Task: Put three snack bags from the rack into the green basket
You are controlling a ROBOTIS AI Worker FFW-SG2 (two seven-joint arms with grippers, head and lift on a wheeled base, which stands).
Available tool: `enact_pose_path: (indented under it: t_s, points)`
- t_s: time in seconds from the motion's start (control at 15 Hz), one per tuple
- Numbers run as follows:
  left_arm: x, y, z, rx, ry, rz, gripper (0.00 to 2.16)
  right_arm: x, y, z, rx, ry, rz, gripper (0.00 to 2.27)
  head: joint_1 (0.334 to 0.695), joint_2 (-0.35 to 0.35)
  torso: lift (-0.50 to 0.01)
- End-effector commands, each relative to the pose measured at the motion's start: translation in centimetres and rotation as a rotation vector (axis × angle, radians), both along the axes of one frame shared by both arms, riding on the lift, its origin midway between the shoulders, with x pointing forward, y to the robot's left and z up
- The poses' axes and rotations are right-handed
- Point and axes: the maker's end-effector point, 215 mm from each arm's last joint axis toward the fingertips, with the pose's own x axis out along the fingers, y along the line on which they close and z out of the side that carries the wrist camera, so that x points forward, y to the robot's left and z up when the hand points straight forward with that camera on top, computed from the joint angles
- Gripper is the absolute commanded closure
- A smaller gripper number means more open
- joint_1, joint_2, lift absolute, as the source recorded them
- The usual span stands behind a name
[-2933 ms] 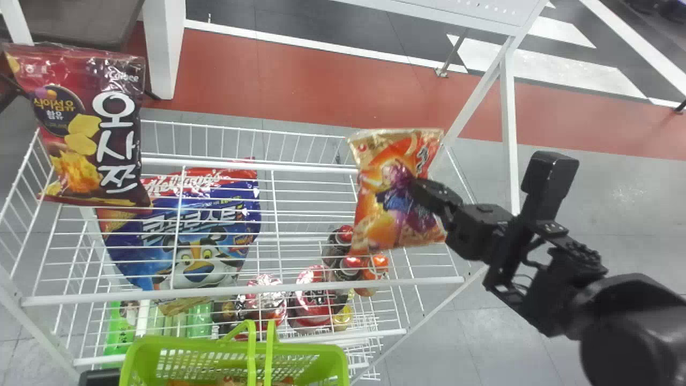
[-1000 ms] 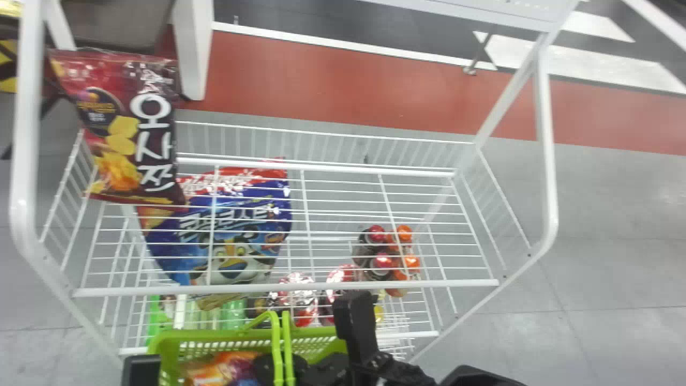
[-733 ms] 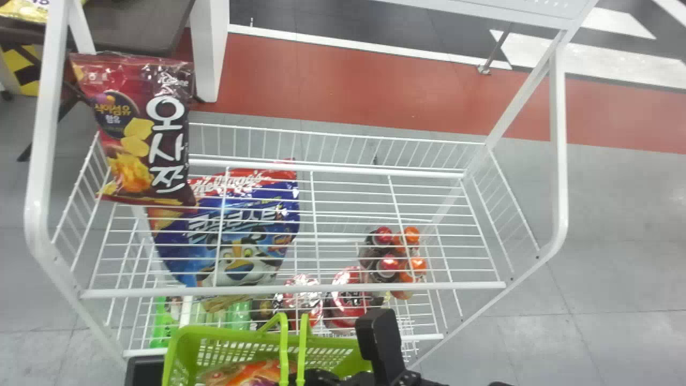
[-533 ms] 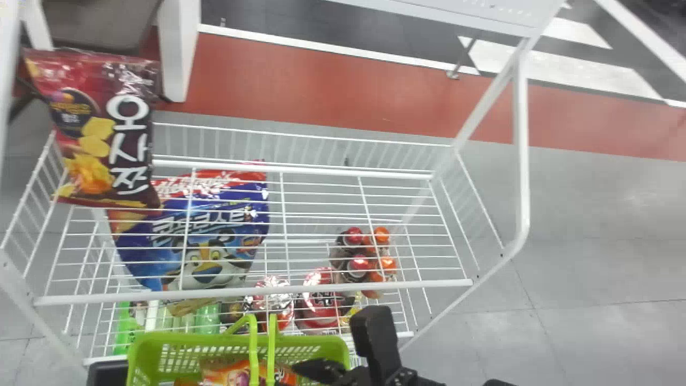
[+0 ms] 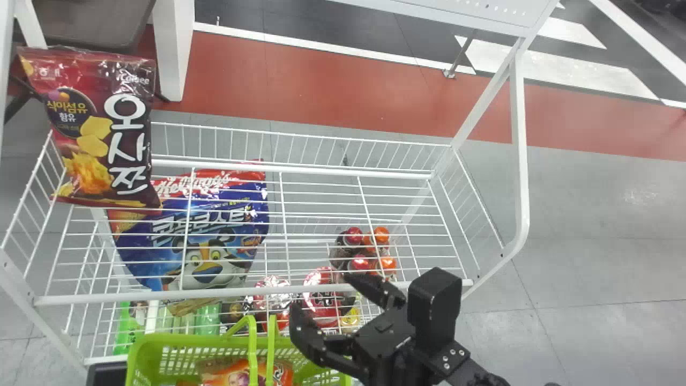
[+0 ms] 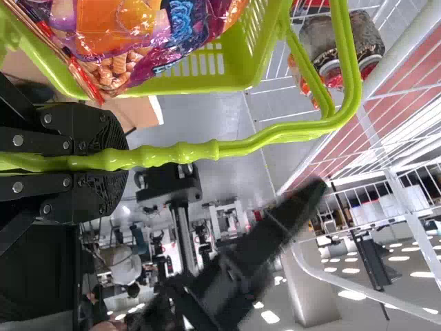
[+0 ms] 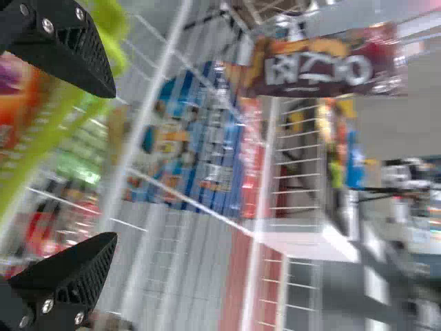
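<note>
1. Evidently the job is well along: an orange snack bag (image 5: pixel 236 377) lies inside the green basket (image 5: pixel 136 356). The left wrist view shows orange and purple wrapping bunched there, so I'd guess more than one bag is in, though I can't make a sure count.
2. A dark red chip bag (image 5: pixel 115 128) is on the rack, at the left end of its upper wire shelf. If two bags are in the basket, this is probably the last one to fetch.
3. That chip bag looks plump and unopened, standing tall with a crinkled top edge. Its shiny front turns from red to near black, with yellow chips, a flame and big white lettering.
4. Under the upper shelf's wires lies a large blue cereal bag (image 5: pixel 198 257), seen through them. Beyond its right side are small bottles (image 5: pixel 353 236) with red and orange caps.
5. Just by the basket's right end, the right gripper (image 5: pixel 321 292) has its fingers spread wide, with nothing between them.
6. Nearer the robot, the left gripper (image 6: pixel 114 160) is closed around the basket's handle (image 6: pixel 241 147).
</note>
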Motion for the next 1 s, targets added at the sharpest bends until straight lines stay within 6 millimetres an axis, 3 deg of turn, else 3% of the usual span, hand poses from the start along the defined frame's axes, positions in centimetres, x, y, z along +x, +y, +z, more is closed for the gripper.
enact_pose_path:
  t_s: [0.0,0.2,0.33,0.53,0.73,0.93]
  points:
    - [-0.1,-0.1,0.0,-0.002,0.003,0.000,1.86,-0.2,2.5,3.1,-0.021,-0.148,-0.007,0.06,0.695,-0.350,0.000]
    - [-0.5,0.5,0.0,-0.012,0.014,0.011,1.86,-2.1,3.5,2.2,-0.027,-0.127,-0.014,0.06,0.695,-0.350,0.000]
    - [-0.6,1.5,-0.1,-0.024,0.027,0.035,1.86,-2.6,1.9,2.3,-0.019,-0.133,-0.035,0.06,0.695,-0.350,0.000]
    - [0.0,2.1,0.0,-0.028,0.014,0.051,1.86,-3.6,-0.9,5.0,0.013,-0.208,-0.089,0.06,0.695,-0.350,0.000]
    - [0.3,2.4,0.3,-0.051,0.016,0.062,1.86,-3.6,-3.3,5.9,0.041,-0.242,-0.140,0.06,0.695,-0.350,0.000]
    - [0.4,2.9,0.5,-0.074,0.026,0.074,1.86,-3.4,-4.0,6.6,0.061,-0.264,-0.176,0.06,0.695,-0.350,0.000]
